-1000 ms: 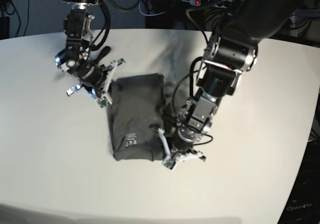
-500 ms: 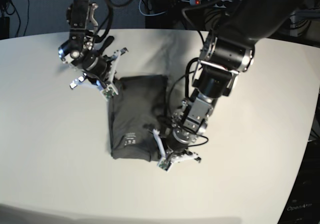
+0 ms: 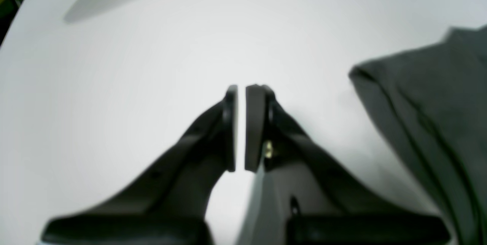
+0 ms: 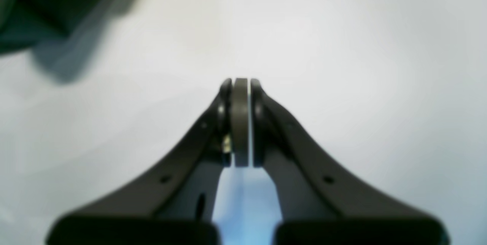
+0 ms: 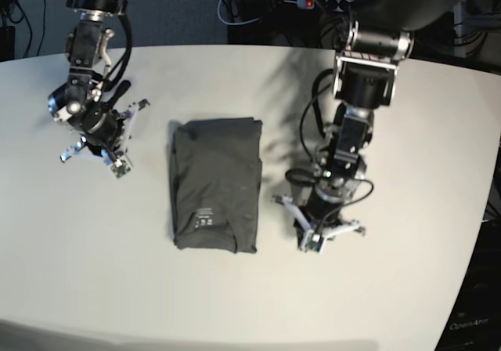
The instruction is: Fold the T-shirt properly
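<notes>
The dark grey T-shirt (image 5: 215,182) lies folded into a narrow rectangle at the middle of the white table, with its small white neck label (image 5: 205,218) showing near the front end. My left gripper (image 5: 311,240) hovers just right of the shirt's front corner, shut and empty; its wrist view shows the gripper (image 3: 241,93) over bare table with the T-shirt (image 3: 437,104) edge at the right. My right gripper (image 5: 92,149) hangs well left of the shirt, also shut and empty. In its own view the gripper (image 4: 241,85) is over bare table and the T-shirt (image 4: 34,5) is a dark blur at top left.
The white table (image 5: 407,304) has a rounded front edge. Behind its back edge are dark cables and a power strip (image 5: 313,2) with a red switch. Both arms reach down from the back.
Both grippers have drawn away from the shirt: the right one moved left from its back corner, the left one moved right from its front corner. The shirt stays folded on the table.
</notes>
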`<state>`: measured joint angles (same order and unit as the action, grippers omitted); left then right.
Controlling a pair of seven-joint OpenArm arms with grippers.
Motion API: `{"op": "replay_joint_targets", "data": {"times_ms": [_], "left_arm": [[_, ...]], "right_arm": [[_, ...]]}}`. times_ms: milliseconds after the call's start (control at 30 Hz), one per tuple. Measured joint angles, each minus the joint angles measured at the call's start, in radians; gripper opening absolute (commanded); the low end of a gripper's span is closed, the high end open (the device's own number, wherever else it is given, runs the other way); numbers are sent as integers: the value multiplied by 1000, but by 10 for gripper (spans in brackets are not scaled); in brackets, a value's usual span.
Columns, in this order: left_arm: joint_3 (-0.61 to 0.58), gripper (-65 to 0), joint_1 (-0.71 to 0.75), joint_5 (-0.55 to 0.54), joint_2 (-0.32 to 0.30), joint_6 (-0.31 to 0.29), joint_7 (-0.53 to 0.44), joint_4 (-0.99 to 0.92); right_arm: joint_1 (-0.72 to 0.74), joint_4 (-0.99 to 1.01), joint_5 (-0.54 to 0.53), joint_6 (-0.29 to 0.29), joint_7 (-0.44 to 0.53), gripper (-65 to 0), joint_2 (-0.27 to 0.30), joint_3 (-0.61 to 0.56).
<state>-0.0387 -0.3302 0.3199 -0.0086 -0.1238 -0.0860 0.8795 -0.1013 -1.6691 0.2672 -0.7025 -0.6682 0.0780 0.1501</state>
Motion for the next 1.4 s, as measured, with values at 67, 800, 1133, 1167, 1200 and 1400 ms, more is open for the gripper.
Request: {"op": "replay_joint_targets", "data": {"times_ms": [67, 800, 1133, 1167, 1200, 1400], "left_arm": [[8, -613, 110, -3, -27, 2, 6, 119], [247, -613, 858, -246, -51, 5, -1007, 346], [246, -614, 1002, -266, -51, 5, -1204, 143], [245, -614, 1011, -265, -51, 5, -1204, 135], [245, -614, 1016, -265, -50, 5, -1204, 127], [246, -614, 1060, -256, -50, 3, -1205, 33]], "right_arm": [[-13, -2, 14, 0, 37, -644, 17, 1], [-412, 48, -143, 5, 1218, -641, -240, 375], [-531, 441, -219, 6, 1807, -643, -236, 528], [-537, 493, -226, 13, 1859, -643, -236, 542], [-539, 550, -231, 10, 1929, -643, -236, 555], [-534, 777, -231, 11, 1993, -643, -236, 637]]}}
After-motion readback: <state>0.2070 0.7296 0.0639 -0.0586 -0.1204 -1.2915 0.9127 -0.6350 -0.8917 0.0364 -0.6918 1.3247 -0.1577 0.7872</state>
